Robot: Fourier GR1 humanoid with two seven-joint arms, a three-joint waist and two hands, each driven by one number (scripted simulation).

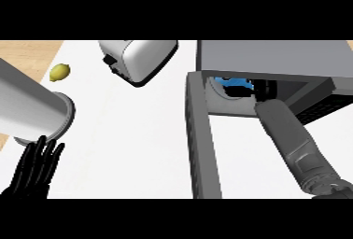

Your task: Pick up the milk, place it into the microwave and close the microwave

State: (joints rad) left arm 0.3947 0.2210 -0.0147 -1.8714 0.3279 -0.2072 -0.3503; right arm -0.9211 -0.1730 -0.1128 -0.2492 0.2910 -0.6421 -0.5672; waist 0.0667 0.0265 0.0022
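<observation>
Deep inside the microwave (276, 55), the right hand (261, 88) curls round the milk (233, 82).

Beneath me spreads a flat, matte white bench (131, 140), evenly lit. At my ten o'clock a pale wooden surface (24, 51) borders it, and a sliver of the same wood shows at two o'clock. A shiny silver toaster (138, 58) rests at twelve o'clock, and a small yellow lemon (60, 71) sits at ten o'clock, apart from it.
</observation>
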